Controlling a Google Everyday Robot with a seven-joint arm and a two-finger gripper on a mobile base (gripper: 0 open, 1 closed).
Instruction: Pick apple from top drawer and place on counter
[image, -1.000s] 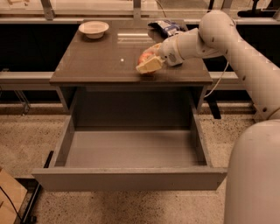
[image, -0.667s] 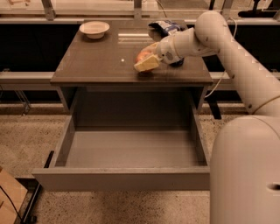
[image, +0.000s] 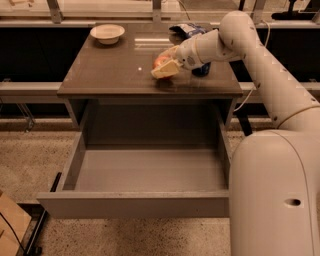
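Note:
The top drawer (image: 135, 202) is pulled out wide and its grey inside holds nothing. The counter (image: 110, 70) is the glossy grey-brown top of the cabinet. My gripper (image: 164, 66) reaches in from the right over the middle of the counter, low above its surface. Its pale fingers (image: 166, 70) are opening around the red apple (image: 161, 61), which shows only partly between them.
A white bowl (image: 107, 33) stands at the counter's back left. A blue chip bag (image: 185, 30) and a dark can (image: 201, 70) sit at the back right, behind my arm. My white arm and base fill the right side. A wooden object is at the lower left floor.
My gripper with the apple has shifted slightly left and toward the back over the counter. The drawer and the other objects have not moved.

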